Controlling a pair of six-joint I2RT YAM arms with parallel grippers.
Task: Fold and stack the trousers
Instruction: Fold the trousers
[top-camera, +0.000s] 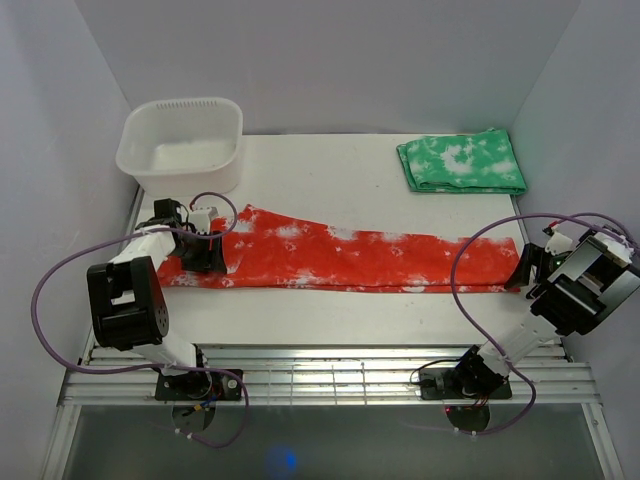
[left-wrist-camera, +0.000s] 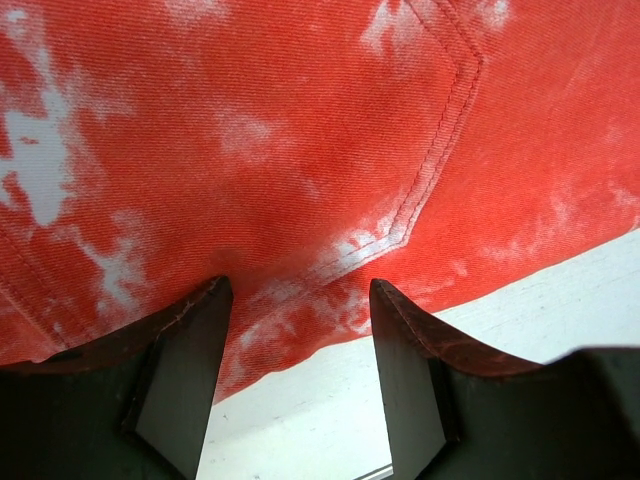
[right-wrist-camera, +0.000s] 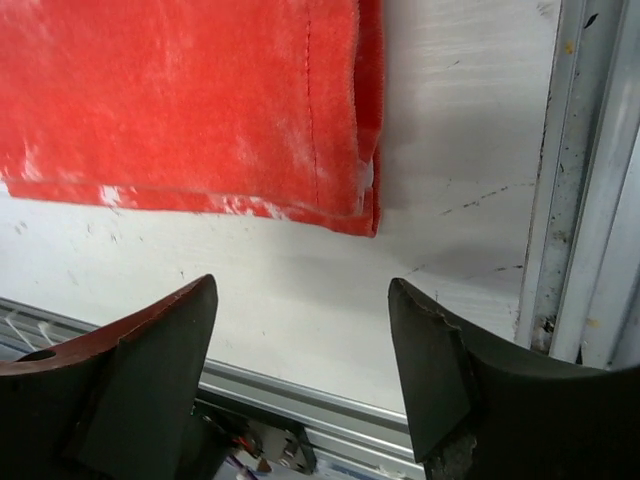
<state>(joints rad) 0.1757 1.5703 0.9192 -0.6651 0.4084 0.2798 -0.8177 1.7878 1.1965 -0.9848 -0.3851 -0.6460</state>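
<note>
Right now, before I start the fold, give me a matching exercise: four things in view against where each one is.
1 red-orange trousers
2 green tie-dye cloth
3 white tub
4 right claw

A far left corner
B far right corner
C laid out long across the middle
D open, just off the trousers' right end

Pairs: 1-C, 2-B, 3-A, 4-D
</note>
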